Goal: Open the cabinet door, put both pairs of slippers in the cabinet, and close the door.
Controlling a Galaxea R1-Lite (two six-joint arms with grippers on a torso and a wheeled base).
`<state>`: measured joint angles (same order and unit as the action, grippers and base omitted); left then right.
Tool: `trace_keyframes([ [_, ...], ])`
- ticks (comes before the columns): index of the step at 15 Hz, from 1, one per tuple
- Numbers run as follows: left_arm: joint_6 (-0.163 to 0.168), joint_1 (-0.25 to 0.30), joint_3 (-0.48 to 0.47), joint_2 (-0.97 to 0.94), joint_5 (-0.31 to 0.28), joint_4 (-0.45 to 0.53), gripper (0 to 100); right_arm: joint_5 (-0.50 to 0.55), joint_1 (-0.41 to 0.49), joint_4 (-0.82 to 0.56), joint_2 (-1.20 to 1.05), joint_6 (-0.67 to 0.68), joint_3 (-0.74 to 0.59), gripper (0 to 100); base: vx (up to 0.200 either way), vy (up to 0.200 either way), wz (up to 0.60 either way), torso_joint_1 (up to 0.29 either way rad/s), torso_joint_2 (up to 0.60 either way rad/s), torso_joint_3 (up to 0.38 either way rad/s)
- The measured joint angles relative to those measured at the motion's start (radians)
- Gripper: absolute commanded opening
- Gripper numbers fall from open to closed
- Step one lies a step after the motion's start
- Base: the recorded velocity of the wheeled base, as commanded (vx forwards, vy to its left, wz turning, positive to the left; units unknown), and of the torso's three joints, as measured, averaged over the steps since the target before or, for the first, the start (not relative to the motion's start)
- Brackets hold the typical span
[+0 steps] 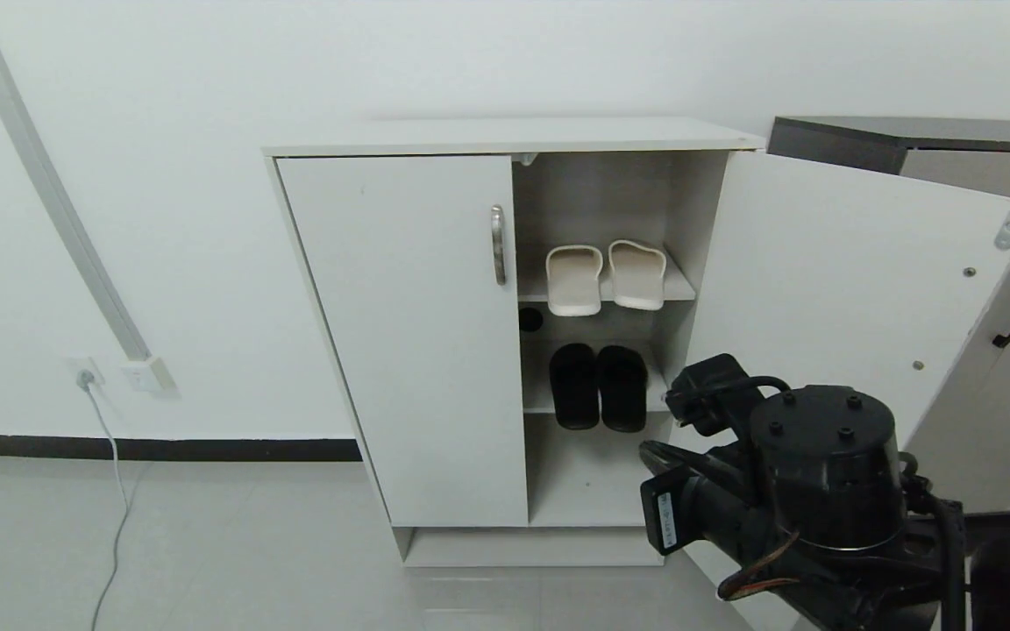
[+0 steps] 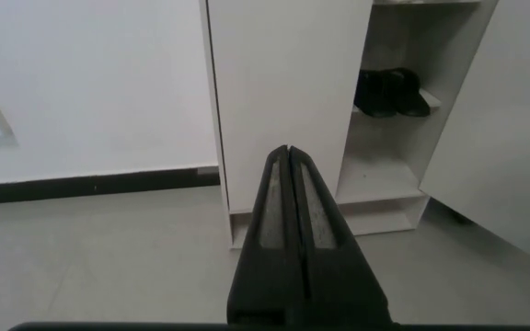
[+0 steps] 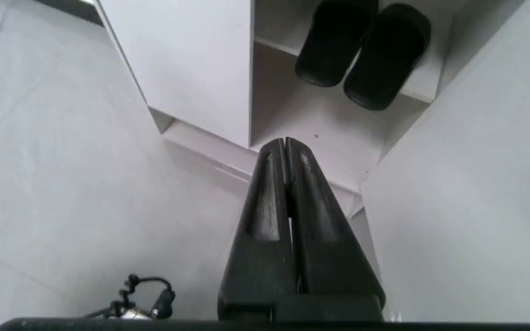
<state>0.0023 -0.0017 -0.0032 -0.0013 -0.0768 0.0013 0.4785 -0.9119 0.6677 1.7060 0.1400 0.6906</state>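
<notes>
Since both pairs of slippers are already sitting inside the white two-door wooden cabinet (image 1: 505, 136), I'd say this job is pretty much at the last step. Opening is done: the white right-hand door panel (image 1: 847, 289) is swung wide. Loading looks done too. What's left, as far as I can judge, is just pushing that door shut.

Quick count: four slippers total, two pairs. The cream rubber slippers (image 1: 574, 279) are side by side on the upper shelf, well beyond and above either set of fingertips. The black rubber slippers (image 1: 575, 386) are side by side on the middle shelf, straight ahead of the right gripper (image 3: 286, 145) and not far past its tips; nothing touches them. Two doors: one open and one closed, the white left-hand door panel (image 1: 400, 333), with one silver bar handle (image 1: 497, 245) on it. Two shelves, plus the bare bottom compartment, which sits closest to the right fingertips.

Two grippers, and both are pinched together with nothing between the fingers. The left gripper (image 2: 288, 152) hangs well back from the cabinet, tips aimed at the closed door's lower part. The open door is just beside the right fingers, on their outer side, so a nudge from there is probably the next call.
</notes>
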Motion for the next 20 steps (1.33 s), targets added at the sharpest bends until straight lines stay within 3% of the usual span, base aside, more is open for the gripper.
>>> trace_keyframes([
  [16,-0.001,0.000,0.000,0.000,0.000,0.000,0,0.001,0.020,0.029,0.076,-0.001,-0.013,0,0.000,0.000,0.00,0.000,0.00,0.000],
  [20,-0.001,0.000,0.000,0.000,0.000,0.000,0,0.002,0.020,0.029,0.078,-0.002,-0.014,0,0.000,0.000,0.00,0.029,-0.30,-0.276],
])
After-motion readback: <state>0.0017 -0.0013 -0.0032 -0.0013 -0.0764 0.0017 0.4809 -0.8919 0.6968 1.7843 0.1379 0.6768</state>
